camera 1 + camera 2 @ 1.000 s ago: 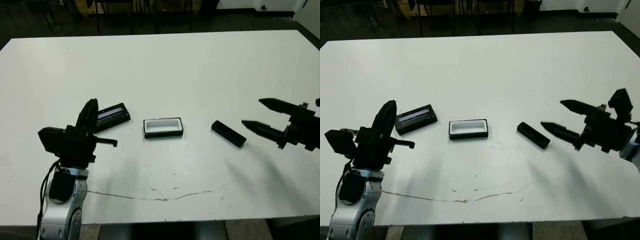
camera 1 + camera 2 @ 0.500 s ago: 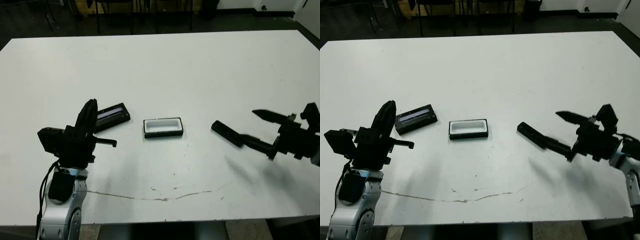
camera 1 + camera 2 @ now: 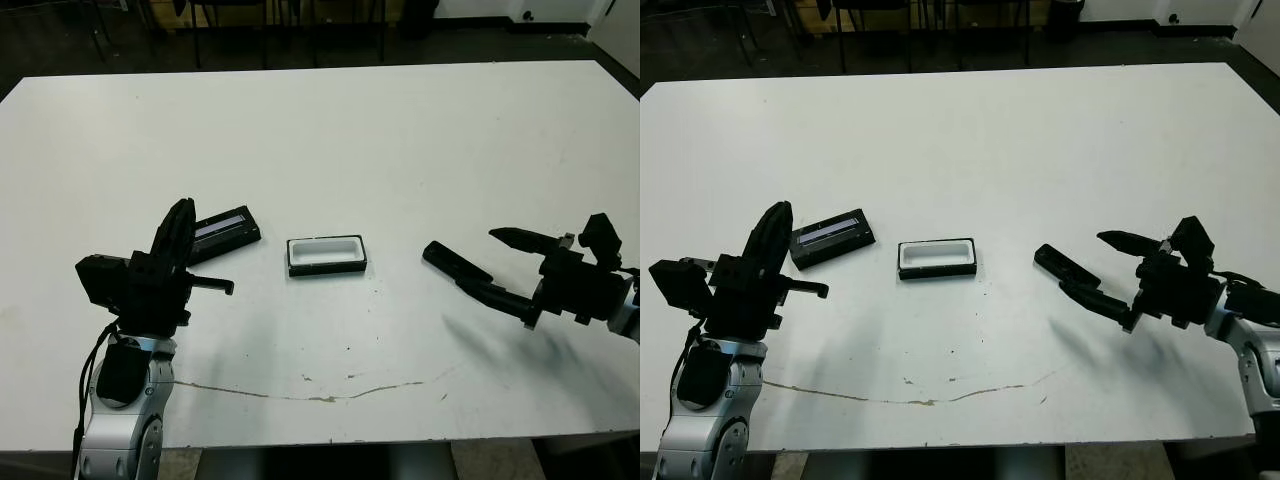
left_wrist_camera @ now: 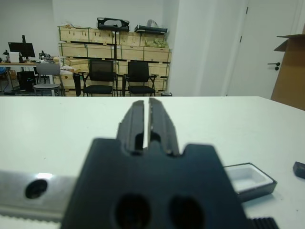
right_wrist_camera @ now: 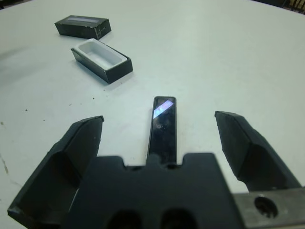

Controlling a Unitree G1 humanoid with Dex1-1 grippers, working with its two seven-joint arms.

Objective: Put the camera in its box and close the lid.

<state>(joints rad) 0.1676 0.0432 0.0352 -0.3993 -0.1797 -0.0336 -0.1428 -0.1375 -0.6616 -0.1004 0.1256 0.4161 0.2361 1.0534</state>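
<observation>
Camera [image 5: 163, 125] flat on the table [image 3: 400, 130], right of the open box [image 3: 326, 254], in front of and below the right gripper's [image 3: 500, 266] spread fingers; contact unclear. Left gripper [image 3: 178, 232] fingers together beside the lid [image 3: 222, 230].

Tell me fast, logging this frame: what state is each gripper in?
Left gripper: shut, holding nothing.
Right gripper: open, jaws above and short of the camera, not gripping it.
</observation>
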